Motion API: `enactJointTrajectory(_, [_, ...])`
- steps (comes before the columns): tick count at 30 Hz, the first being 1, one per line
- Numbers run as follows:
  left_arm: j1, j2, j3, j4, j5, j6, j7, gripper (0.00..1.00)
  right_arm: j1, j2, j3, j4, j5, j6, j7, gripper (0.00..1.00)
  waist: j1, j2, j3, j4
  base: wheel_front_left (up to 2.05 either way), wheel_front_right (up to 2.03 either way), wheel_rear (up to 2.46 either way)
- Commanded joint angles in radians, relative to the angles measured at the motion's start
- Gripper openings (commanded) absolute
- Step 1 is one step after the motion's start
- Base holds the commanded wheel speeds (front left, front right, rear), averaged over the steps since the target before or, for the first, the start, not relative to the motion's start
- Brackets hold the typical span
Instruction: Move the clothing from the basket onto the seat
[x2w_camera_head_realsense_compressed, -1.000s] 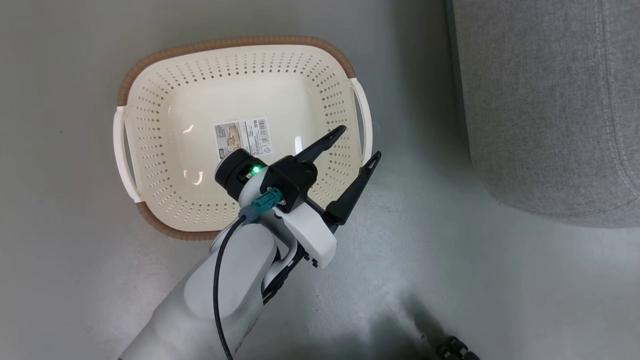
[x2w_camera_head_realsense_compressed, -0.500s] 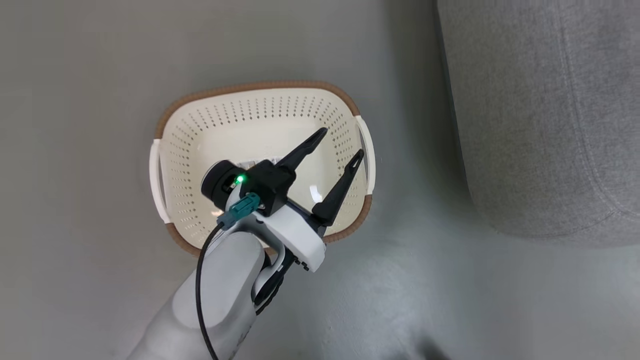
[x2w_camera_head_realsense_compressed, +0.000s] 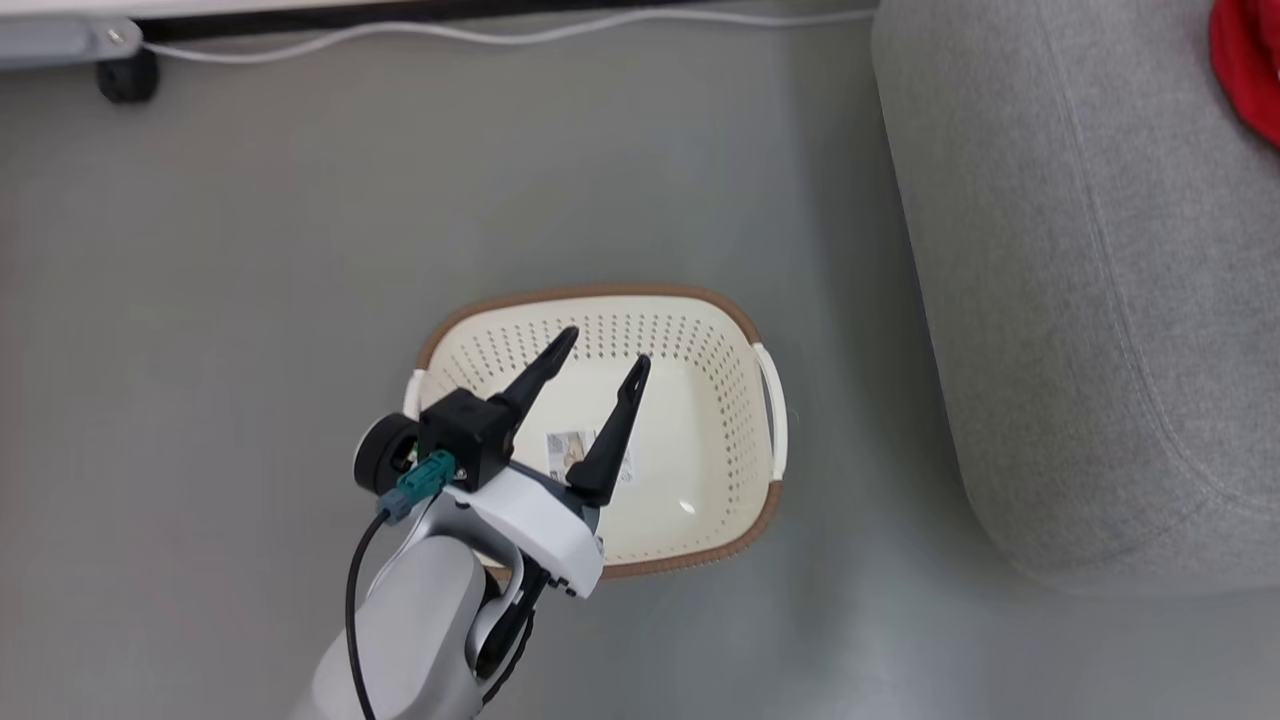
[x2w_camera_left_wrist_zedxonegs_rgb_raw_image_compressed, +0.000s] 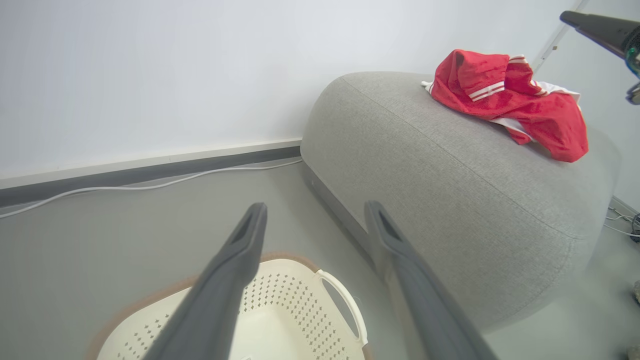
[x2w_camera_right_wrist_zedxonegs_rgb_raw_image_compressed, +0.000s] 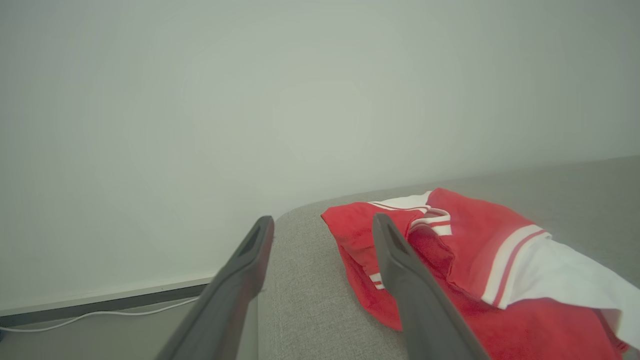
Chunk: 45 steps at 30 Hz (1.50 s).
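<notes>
Basket (x2w_camera_head_realsense_compressed: 725, 400) empty, clothing (x2w_camera_left_wrist_zedxonegs_rgb_raw_image_compressed: 505, 100) heaped on the seat (x2w_camera_head_realsense_compressed: 1080, 300)
Left pincer (x2w_camera_head_realsense_compressed: 605, 348) gapes empty over the basket beside the seat; farther off, the right pincer (x2w_camera_right_wrist_zedxonegs_rgb_raw_image_compressed: 322, 219), also wide open and holding nothing, hangs over the seat top just beside the heap, the nearer of the 2.

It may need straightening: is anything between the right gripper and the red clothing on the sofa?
Nothing visible does. The right gripper, jaws open, points at the clothing lying on the sofa, with open air between them.
</notes>
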Motion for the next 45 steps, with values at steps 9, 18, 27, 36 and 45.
enactJointTrajectory(9, [0.093,0.005,0.122,-0.013,0.034,0.002,-0.006,1.0,0.154,-0.004,0.064,-0.086,0.004,0.003,-0.005,1.0,0.0,0.0,-0.176,0.086,0.0,0.0,0.0])
enactJointTrajectory(18, [0.186,0.005,0.259,-0.008,0.091,0.004,-0.006,1.0,0.283,0.025,0.128,-0.131,0.004,0.003,-0.005,1.0,0.0,0.0,-0.285,0.121,0.0,0.0,0.0])
enactJointTrajectory(27, [0.273,0.007,0.4,-0.028,0.137,0.011,-0.006,1.0,0.393,0.067,0.178,-0.181,-0.032,0.003,-0.005,1.0,0.0,0.0,-0.376,0.136,0.0,0.0,0.0])
enactJointTrajectory(36, [0.333,0.008,0.507,-0.077,0.184,0.034,-0.006,1.0,0.478,0.117,0.168,-0.233,-0.08,0.003,-0.005,1.0,0.0,0.0,-0.406,0.148,0.0,0.0,0.0])
enactJointTrajectory(45, [0.396,0.005,0.543,-0.136,0.191,0.048,-0.006,1.0,0.573,0.162,0.094,-0.295,-0.137,0.003,-0.005,1.0,0.0,0.0,-0.413,0.153,0.0,0.0,0.0])
